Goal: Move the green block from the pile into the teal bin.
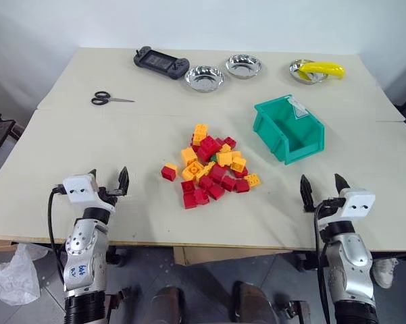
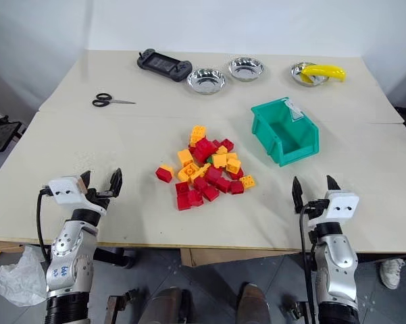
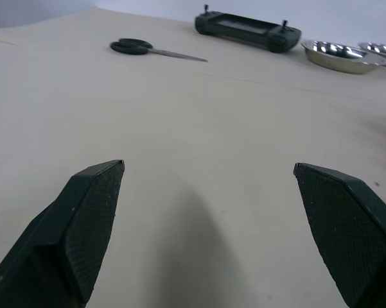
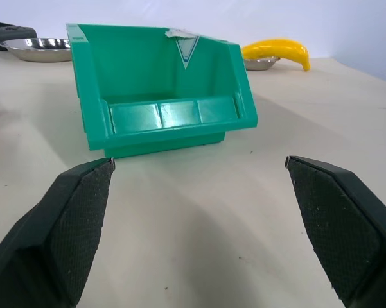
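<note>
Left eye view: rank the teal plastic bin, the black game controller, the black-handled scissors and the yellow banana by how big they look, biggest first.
1. Teal plastic bin, clearly largest.
2. Black game controller.
3. Black-handled scissors and yellow banana: they look about alike, so I won't rank them.
The controller and banana lie farther from the camera, so they may look smaller than they are.

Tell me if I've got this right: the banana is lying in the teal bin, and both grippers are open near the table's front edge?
Not quite. The banana lies on a steel bowl at the table's far edge, as the left eye view shows; the teal bin holds nothing. The left gripper and right gripper are indeed open near the front.
</note>
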`<state>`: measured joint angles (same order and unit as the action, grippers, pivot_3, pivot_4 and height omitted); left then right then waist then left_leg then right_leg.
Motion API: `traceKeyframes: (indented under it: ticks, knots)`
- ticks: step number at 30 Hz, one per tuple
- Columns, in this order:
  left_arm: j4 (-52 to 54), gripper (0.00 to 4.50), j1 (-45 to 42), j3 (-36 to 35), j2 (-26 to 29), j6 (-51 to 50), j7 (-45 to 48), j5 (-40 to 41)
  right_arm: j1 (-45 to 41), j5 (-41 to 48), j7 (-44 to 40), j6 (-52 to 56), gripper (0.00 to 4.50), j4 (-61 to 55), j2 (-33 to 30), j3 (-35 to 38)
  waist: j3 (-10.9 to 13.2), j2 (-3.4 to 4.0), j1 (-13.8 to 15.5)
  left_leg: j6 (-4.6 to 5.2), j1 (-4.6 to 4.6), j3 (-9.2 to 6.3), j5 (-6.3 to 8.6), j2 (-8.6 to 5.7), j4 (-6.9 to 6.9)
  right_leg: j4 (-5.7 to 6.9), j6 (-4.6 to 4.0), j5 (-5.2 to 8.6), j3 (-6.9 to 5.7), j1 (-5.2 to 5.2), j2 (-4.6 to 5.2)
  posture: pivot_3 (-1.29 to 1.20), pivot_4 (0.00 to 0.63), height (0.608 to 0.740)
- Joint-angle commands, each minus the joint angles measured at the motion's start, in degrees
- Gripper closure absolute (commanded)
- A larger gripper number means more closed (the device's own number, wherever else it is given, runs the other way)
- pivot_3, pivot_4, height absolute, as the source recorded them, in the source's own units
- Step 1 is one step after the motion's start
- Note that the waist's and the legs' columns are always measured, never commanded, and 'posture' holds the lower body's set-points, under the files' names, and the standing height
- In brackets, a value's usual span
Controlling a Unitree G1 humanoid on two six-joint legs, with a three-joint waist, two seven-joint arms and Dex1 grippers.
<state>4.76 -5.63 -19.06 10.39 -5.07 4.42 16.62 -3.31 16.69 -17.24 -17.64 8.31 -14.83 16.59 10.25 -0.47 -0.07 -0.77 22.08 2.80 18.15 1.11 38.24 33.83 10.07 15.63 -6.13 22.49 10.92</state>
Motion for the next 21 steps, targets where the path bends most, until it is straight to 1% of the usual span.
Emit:
traceKeyframes:
  ticks: [1,4,7,9,12,14,16,17,18,19,21]
  knots:
    - [2.0,0.0,-0.1,0.1,0.9,-0.8,0.3,-0.1,-0.8,0.5,-0.8,-1.7,0.03,-0.8,-0.3,0.7,0.0,0.0,0.0,0.0,0.0,0.0,0.0,0.0,0.0,0.01,0.0,0.0,0.0,0.0,0.0,0.0,0.15,0.74]
    - [1.9,0.0,0.1,-0.1,0.9,-0.6,1.0,0.5,-0.7,0.5,-1.1,-1.6,0.03,-1.2,-0.4,0.7,0.0,0.0,0.0,0.0,0.0,0.0,0.0,0.0,0.0,0.0,0.0,0.0,0.0,0.0,0.0,0.0,0.15,0.74]
    - [3.6,0.0,1.7,-0.5,2.4,0.8,8.0,4.7,0.3,2.8,-3.9,-0.4,0.03,-4.3,-1.8,0.9,0.0,0.0,0.0,0.0,0.0,0.0,0.0,0.0,0.0,0.0,0.0,0.0,0.0,0.0,0.0,0.0,0.15,0.74]
    - [4.4,0.0,2.3,-0.6,4.2,0.2,12.3,7.1,0.9,5.0,-7.7,1.7,0.03,-7.0,-3.7,0.4,0.0,0.0,0.0,0.0,0.0,0.0,0.0,0.0,-0.01,0.0,0.0,0.0,0.0,0.01,0.0,0.0,0.15,0.74]
    - [4.6,0.0,2.9,-0.1,10.1,-0.2,20.7,8.6,2.4,8.4,-15.0,5.4,0.03,-11.2,-8.8,-0.5,0.0,0.01,0.0,0.0,-0.01,0.0,0.0,0.01,0.01,0.02,0.0,0.0,0.0,0.01,0.0,0.0,0.15,0.74]
    - [4.2,0.0,2.3,-0.2,15.4,-1.4,27.8,10.7,3.1,11.4,-21.2,8.8,0.03,-14.0,-13.7,-0.7,0.0,0.01,0.0,0.0,-0.01,0.0,0.0,0.02,0.01,0.02,-0.01,0.01,0.0,0.0,-0.01,0.0,0.15,0.74]
    - [4.5,0.0,1.4,0.6,22.1,-2.4,36.6,12.4,3.8,15.4,-28.9,13.9,0.4,-17.1,-19.5,-1.0,0.0,0.02,0.0,0.01,0.0,0.0,0.01,0.02,0.01,0.01,-0.01,0.01,0.0,0.01,-0.01,0.0,0.15,0.74]
    - [4.5,0.0,1.2,1.2,24.1,-2.4,39.4,12.8,3.9,16.8,-31.1,15.7,0.62,-17.9,-21.3,-1.2,0.0,0.02,0.1,0.01,0.01,0.0,0.01,0.02,0.01,0.01,-0.01,0.01,0.0,0.01,-0.01,0.0,0.15,0.74]
    - [5.2,0.0,1.1,3.0,26.6,-2.0,43.3,12.4,3.9,17.4,-33.3,17.6,0.94,-18.5,-23.2,-2.0,0.0,0.03,0.1,0.01,0.0,0.0,0.01,0.02,-0.01,-0.03,-0.02,0.01,-0.01,0.0,-0.02,0.0,0.15,0.74]
    - [6.0,0.0,0.7,4.3,28.2,-2.6,46.3,13.1,3.5,17.9,-35.0,20.0,1.28,-19.1,-24.9,-2.9,0.0,0.03,0.1,0.02,-0.01,0.0,0.01,0.02,0.0,-0.02,-0.02,0.01,-0.01,-0.01,-0.02,0.0,0.15,0.74]
    - [6.3,0.0,-0.5,5.9,29.3,-4.6,49.7,15.3,1.8,17.3,-36.0,24.0,1.95,-20.0,-26.8,-5.5,0.0,0.02,0.1,0.02,-0.01,0.0,0.02,0.02,-0.01,-0.03,-0.02,0.01,-0.01,-0.02,-0.02,0.0,0.15,0.74]
